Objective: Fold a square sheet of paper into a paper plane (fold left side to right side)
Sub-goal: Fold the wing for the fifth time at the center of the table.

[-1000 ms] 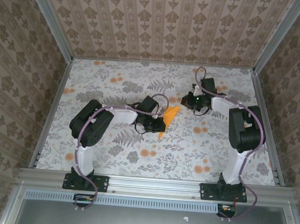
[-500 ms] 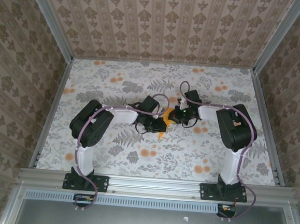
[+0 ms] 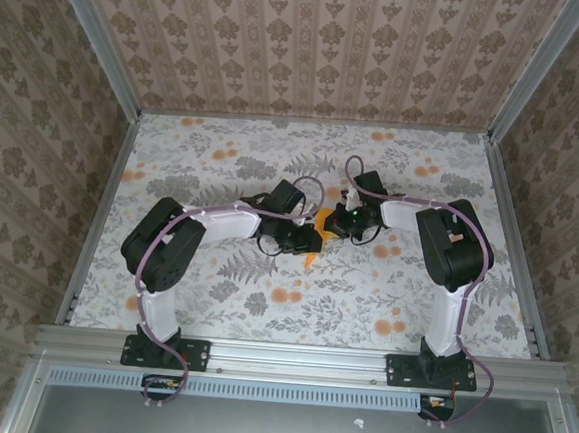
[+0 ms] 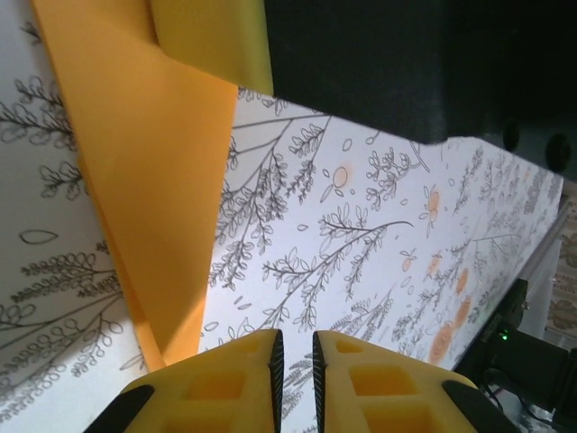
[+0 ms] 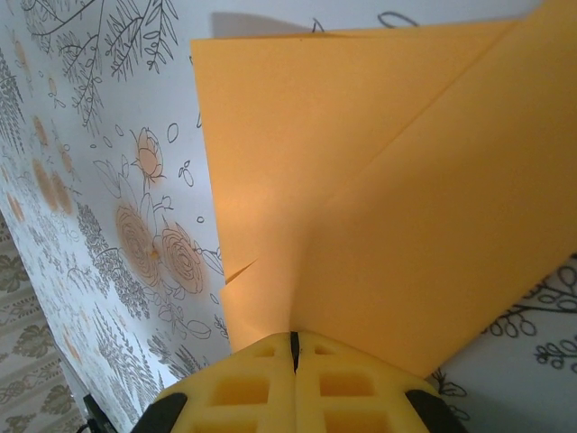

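The folded orange paper [image 3: 321, 219] lay near the middle of the flower-printed cloth [image 3: 224, 161], hemmed in between the two wrists. Bare cloth ran wide on every side out to the aluminium rails [image 3: 98, 201] and the patterned walls [image 3: 313, 48]. From above, only a patch of it and a narrow tip pointing toward the bases showed; the rest sat under the arms. The left gripper [image 4: 295, 350] had its yellow fingers a sliver apart with nothing between them, and the paper's long edge ran down beside and under one finger. The right gripper [image 5: 293, 347] was clenched, pads flush together, at the paper's near edge where a diagonal crease ran in. Whether a layer was pinched in the seam I could not tell. A green light [image 3: 358, 213] glowed on the right wrist. A dark blurred body [image 4: 406, 63] covered the paper's upper corner in the left wrist view.
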### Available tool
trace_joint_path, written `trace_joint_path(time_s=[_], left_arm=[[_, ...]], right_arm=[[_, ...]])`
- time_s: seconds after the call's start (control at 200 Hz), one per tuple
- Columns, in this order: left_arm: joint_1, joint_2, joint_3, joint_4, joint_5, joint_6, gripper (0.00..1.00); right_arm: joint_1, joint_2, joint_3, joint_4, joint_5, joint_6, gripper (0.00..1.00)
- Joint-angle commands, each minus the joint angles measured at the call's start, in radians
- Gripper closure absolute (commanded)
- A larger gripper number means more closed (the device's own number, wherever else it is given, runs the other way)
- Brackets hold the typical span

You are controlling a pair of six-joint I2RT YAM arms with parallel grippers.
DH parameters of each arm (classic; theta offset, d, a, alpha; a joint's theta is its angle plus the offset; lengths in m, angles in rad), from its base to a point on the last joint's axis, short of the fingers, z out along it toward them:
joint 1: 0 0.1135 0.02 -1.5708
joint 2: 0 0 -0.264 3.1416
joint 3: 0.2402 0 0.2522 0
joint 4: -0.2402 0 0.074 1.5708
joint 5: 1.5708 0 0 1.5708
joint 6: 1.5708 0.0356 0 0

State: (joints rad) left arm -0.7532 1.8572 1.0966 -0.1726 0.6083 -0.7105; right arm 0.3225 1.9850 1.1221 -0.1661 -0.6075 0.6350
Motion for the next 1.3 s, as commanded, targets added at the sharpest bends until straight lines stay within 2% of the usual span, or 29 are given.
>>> trace_joint_path(time_s=[0.0, 0.5, 0.535, 0.905, 1.135, 1.295], left_arm=[[-0.008, -0.008, -0.028, -0.02, 0.069, -0.02, 0.81], [-0.011, 0.035, -0.066, -0.014, 0.042, -0.018, 0.82], [-0.01, 0.037, -0.069, -0.008, 0.01, -0.019, 0.82], [-0.01, 0.002, -0.084, 0.064, 0.028, -0.047, 0.82], [-0.012, -0.124, -0.093, -0.097, -0.063, 0.013, 0.77], [-0.025, -0.116, -0.081, -0.166, -0.091, 0.038, 0.76]], right_arm=[[-0.001, 0.049, 0.003, -0.084, 0.075, -0.022, 1.0], [-0.001, 0.047, 0.008, -0.111, 0.089, -0.035, 1.0], [0.0, 0.046, 0.01, -0.112, 0.089, -0.037, 1.0], [0.0, 0.047, 0.013, -0.128, 0.098, -0.044, 1.0], [-0.001, 0.048, 0.013, -0.134, 0.102, -0.049, 1.0], [-0.001, 0.047, 0.013, -0.137, 0.105, -0.05, 1.0]])
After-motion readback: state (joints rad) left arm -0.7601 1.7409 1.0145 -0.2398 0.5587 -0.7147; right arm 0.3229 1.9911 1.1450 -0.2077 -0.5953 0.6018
